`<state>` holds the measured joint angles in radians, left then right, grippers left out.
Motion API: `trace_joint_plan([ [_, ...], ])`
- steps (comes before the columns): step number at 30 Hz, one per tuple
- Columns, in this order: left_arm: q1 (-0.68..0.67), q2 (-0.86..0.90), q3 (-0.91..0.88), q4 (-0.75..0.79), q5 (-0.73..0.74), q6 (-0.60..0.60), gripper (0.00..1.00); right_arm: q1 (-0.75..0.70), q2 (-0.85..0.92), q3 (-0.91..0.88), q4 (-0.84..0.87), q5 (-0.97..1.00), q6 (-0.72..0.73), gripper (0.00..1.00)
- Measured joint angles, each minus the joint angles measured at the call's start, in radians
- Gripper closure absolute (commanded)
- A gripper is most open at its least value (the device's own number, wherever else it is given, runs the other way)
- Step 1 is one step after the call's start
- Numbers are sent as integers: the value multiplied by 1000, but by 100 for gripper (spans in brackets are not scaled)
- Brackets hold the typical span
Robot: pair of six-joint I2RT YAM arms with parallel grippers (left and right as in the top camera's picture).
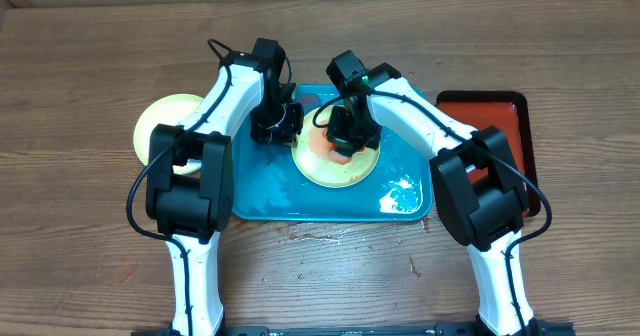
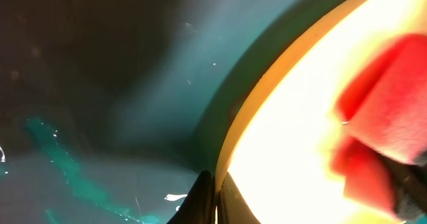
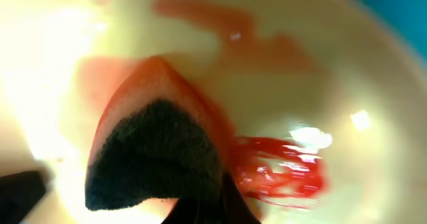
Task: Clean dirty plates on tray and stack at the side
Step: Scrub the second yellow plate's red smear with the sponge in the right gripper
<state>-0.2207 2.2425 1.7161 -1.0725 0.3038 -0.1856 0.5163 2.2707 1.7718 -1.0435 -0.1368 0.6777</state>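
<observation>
A pale yellow-green plate (image 1: 335, 166) lies on the teal tray (image 1: 260, 191), smeared with red sauce (image 3: 280, 167). My left gripper (image 1: 275, 124) is shut on this plate's left rim; the rim (image 2: 280, 84) runs between its fingers (image 2: 213, 197). My right gripper (image 1: 345, 136) is over the plate, shut on a red sponge (image 3: 153, 151) with a dark scouring face, which presses on the plate's surface. The sponge also shows in the left wrist view (image 2: 390, 117). A second yellow-green plate (image 1: 165, 121) lies on the table left of the tray. The blue-white plate is out of view.
A smaller red tray (image 1: 495, 126) with a dark rim lies right of the teal tray. The teal tray's floor is wet, with glare at its front right (image 1: 400, 191). The wooden table (image 1: 90, 66) lies all round.
</observation>
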Motion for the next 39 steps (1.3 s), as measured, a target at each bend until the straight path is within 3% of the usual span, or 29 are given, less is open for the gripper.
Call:
trace_joint_plan([
  [12, 3, 0, 0, 0, 7, 0, 96, 0, 0, 20, -83, 290, -85, 96],
  [20, 5, 0, 0, 0, 11, 0, 96, 3, 19, 87, -155, 315, -101, 96],
  [29, 27, -2, 1, -1, -12, 0, 96, -24, 23, 330, -207, 198, -102, 96],
  [39, 32, -2, 2, -1, -17, 0, 96, -16, 19, 291, -187, 27, -89, 96],
])
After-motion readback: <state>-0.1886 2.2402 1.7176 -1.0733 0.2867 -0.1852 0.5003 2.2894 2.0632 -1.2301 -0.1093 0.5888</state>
